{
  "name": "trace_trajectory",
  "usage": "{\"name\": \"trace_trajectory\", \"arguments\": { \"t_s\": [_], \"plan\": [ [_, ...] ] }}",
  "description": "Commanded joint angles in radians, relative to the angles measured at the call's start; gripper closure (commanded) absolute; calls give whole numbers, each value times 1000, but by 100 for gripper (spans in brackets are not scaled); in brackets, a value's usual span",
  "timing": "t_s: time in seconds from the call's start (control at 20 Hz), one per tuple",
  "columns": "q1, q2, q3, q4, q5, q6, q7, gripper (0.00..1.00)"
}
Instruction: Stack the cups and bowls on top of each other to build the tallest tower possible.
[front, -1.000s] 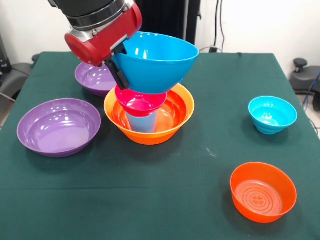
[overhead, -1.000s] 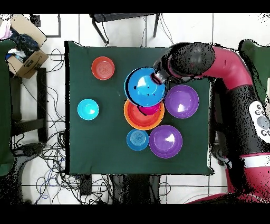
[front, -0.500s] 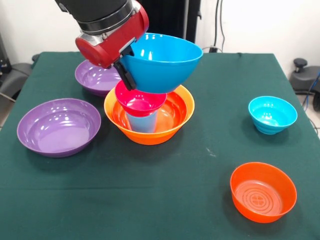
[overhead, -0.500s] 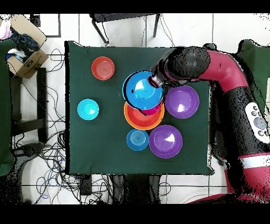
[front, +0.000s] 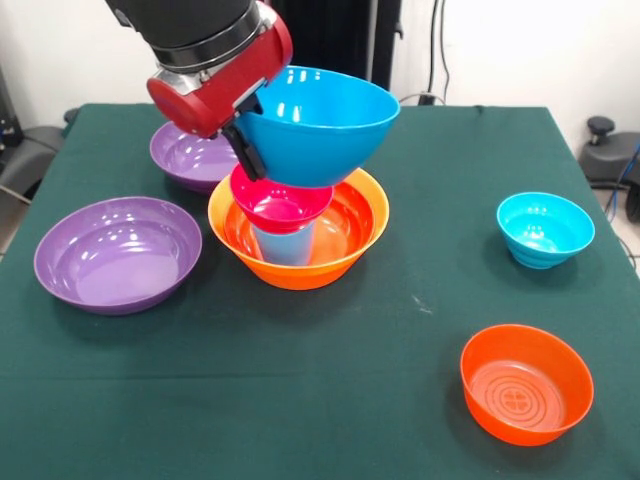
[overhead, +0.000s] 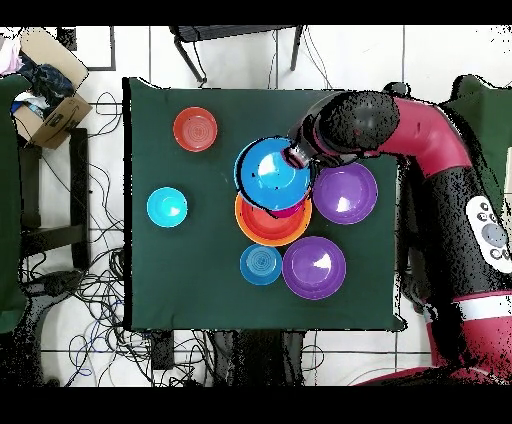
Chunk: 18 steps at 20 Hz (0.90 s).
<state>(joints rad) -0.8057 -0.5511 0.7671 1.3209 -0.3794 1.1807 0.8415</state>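
Observation:
My gripper (front: 248, 140) is shut on the left rim of a large blue bowl (front: 325, 130) and holds it tilted over the tower. The bowl's bottom sits at the rim of a magenta bowl (front: 280, 207). The magenta bowl rests on the light blue cup (front: 284, 246), which stands in the big orange bowl (front: 345, 250). In the overhead view my gripper (overhead: 294, 156) grips the blue bowl (overhead: 270, 176) above the orange bowl (overhead: 262, 226). One black finger (front: 243, 152) shows outside the rim; the other is hidden.
Two purple bowls (front: 118, 252) (front: 188, 155) lie to the left. A small cyan bowl (front: 545, 228) and a red-orange bowl (front: 525, 381) lie to the right. A small blue bowl (overhead: 261, 264) shows only overhead, beside a purple bowl (overhead: 314, 267). The green table (front: 330, 380) ends near the front.
My gripper with the blue bowl moved a little right in the front view, then eased back slightly. The bowl stays over the magenta bowl. Nothing else moved.

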Motion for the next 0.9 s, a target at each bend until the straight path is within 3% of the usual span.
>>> {"name": "trace_trajectory", "arguments": {
  "t_s": [0.05,0.9],
  "plan": [
    [9,-4,-77,27,-48,-18,33,100],
    [15,-1,-97,54,-56,-73,40,100]
  ]
}}
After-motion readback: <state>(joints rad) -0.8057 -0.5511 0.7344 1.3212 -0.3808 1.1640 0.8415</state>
